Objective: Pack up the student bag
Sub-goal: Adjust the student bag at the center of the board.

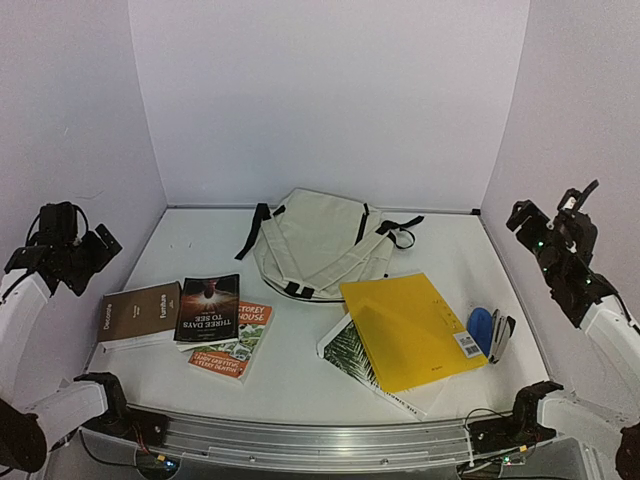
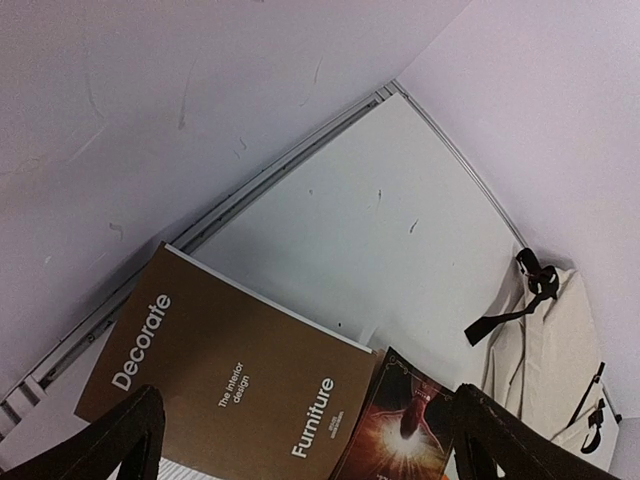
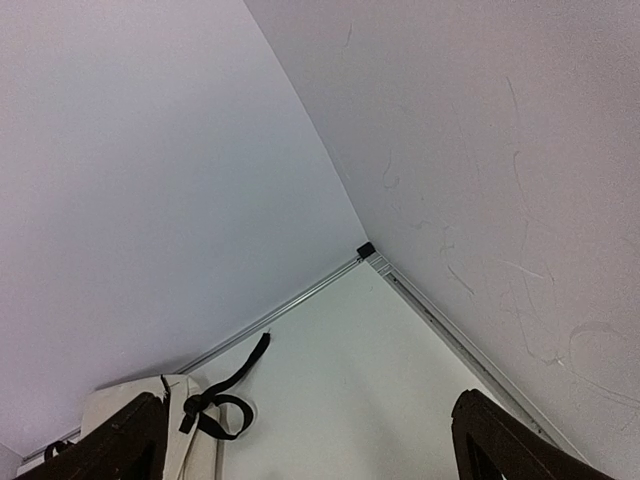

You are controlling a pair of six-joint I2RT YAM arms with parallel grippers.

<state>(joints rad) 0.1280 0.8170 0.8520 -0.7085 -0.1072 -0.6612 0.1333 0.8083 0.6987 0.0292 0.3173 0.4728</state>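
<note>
While both of my arms hang raised at the sides of the table [image 1: 200,240], my left gripper [image 2: 305,415] stands with its fingers wide apart and nothing between them. My wrist view shows only the two dark fingertips at the bottom edge; the rest is cut off. My right gripper [image 3: 308,410] is the same, spread wide and holding nothing, pointed at the far right corner of the walls.

The student bag [image 1: 322,245] lies flat at the far middle of the table, well apart from both grippers, with black straps trailing at its left and right. Whether its zipper is open I cannot tell from above. From my left wrist most of it shows at the right, with straps at both ends. From my right wrist just one corner and a looped strap peep in at the bottom left.

Under my left wrist's view lies a brown book [image 1: 140,313] reading Decorate and Furniture, part of its lower edge hidden behind my left finger there. Beside it a dark book [image 1: 208,306] overlaps an orange book [image 1: 236,342], whose title is partly covered. To the right a yellow folder [image 1: 410,330] covers most of a leaf-patterned book [image 1: 348,352], its far corner near the bag. Just right of the folder sits a small blue and grey thing [image 1: 491,332], too small to name surely.
</note>
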